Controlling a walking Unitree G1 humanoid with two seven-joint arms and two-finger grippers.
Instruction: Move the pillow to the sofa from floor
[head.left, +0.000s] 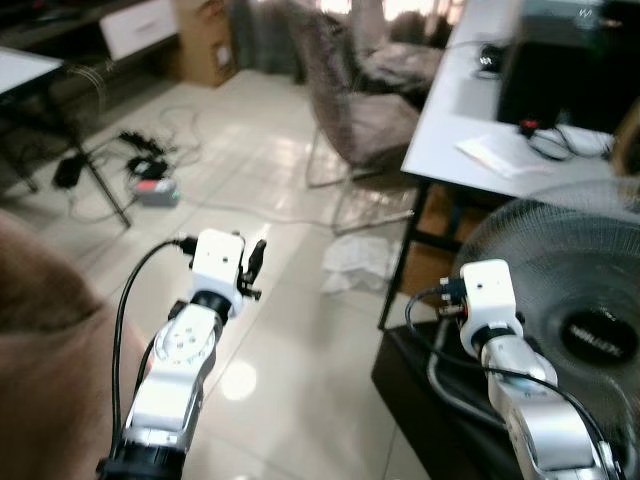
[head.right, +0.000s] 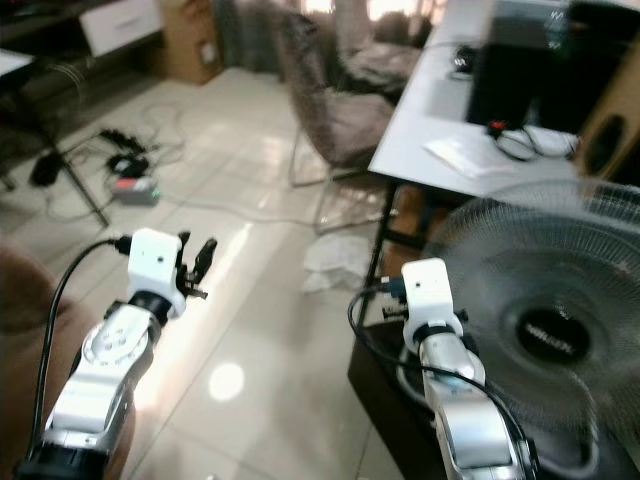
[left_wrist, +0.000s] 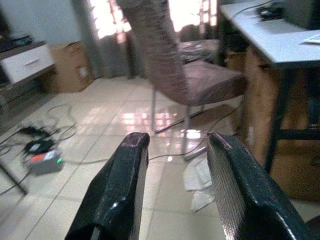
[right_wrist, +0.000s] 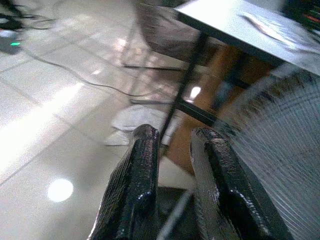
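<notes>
Pillow: it lies crumpled and white on the tiled floor (head.left: 290, 330) ahead; a brown cushioned edge (head.left: 40, 300), perhaps the sofa, sits nearest. Left gripper (left_wrist: 175, 190) and right gripper (right_wrist: 172, 185) are raised, fingers parted, empty. Walking on risks catching the standing fan (head.left: 580, 290) beside your right arm, then the floor cables (head.left: 150, 150) farther off.

Glossy cream floor tiles (head.left: 270, 330). Mauve-brown woven chair (head.left: 350, 100). White table top (head.left: 470, 110) on black legs. Grey mesh fan (head.left: 575, 290), black hub. Crumpled white pillow (head.left: 360, 262). Brown cardboard box (head.left: 205, 40). Silver arms, white wrist blocks, black fingers (left_wrist: 117, 195).
</notes>
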